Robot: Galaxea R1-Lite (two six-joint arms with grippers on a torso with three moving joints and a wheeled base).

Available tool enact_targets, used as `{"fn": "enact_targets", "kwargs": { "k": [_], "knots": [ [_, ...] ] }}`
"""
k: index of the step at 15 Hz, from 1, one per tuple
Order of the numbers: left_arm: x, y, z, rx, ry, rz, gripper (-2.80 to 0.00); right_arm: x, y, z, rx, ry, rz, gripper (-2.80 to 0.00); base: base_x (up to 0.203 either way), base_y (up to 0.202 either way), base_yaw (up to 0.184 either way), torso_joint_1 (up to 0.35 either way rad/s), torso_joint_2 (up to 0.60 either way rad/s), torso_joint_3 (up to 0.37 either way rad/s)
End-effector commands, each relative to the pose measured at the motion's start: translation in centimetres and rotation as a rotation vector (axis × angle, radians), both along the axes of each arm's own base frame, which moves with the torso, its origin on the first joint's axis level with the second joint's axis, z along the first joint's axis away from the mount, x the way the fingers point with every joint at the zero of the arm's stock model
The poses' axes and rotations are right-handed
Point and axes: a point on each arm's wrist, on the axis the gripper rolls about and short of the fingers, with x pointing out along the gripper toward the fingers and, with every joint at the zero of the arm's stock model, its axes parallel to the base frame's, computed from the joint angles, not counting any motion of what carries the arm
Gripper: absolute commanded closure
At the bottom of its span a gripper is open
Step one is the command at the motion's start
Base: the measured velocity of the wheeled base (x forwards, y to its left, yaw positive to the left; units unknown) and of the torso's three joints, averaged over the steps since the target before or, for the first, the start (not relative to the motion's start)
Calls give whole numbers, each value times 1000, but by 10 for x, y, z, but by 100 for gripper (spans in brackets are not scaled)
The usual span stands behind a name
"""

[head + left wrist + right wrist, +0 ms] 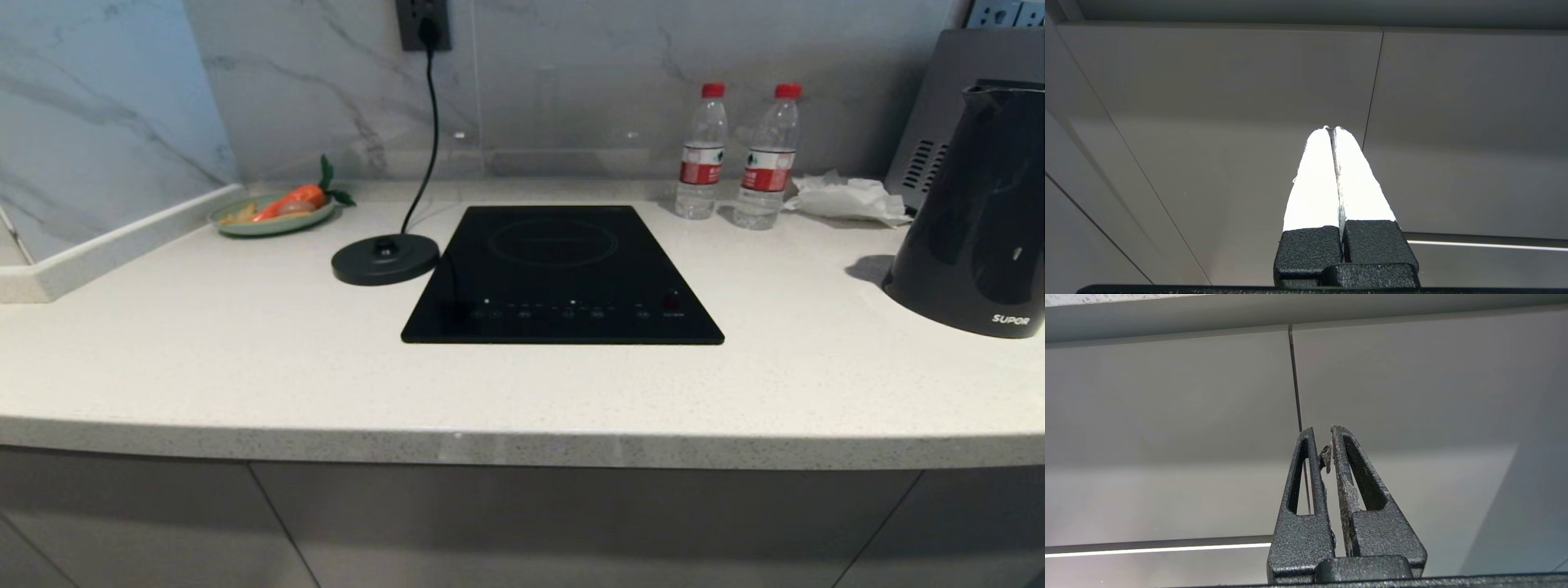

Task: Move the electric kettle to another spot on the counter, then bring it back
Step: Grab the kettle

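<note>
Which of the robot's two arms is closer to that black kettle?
Cannot tell. The kettle stands at the counter's right end; left tool and right tool both face grey cabinet doors, outside the head view.

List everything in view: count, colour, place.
electric kettle: 1, glossy black, counter's right end, off its base
base disc: 1, black, corded, left of cooktop
cooktop: 1, black, centre
counter: 1, white speckled
water bottles: 2, clear, red caps, behind cooktop's right side
crumpled tissue: 1, white, beside bottles
plate: 1, green, back left
wall sockets: 3, dark
cabinets: grey
left gripper: white fingers, shut, facing cabinets
right gripper: black, shut, facing cabinets
</note>
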Motion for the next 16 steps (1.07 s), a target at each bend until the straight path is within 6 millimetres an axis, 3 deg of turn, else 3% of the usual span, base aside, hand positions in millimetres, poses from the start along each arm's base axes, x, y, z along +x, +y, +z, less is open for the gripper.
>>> {"fn": "enact_targets", "kwargs": {
  "k": [1, 11, 16],
  "knots": [
    [0, 0, -1, 0, 1, 0, 0, 0, 0, 0, 0, 0, 0, 0, 0, 0, 0, 0, 0, 0],
    [0, 0, -1, -1, 1, 0, 0, 0, 0, 0, 0, 0, 0, 0, 0, 0, 0, 0, 0, 0],
    [0, 0, -1, -12, 3, 0, 0, 0, 0, 0, 0, 0, 0, 0, 0, 0, 0, 24, -341, -308]
  ]
}}
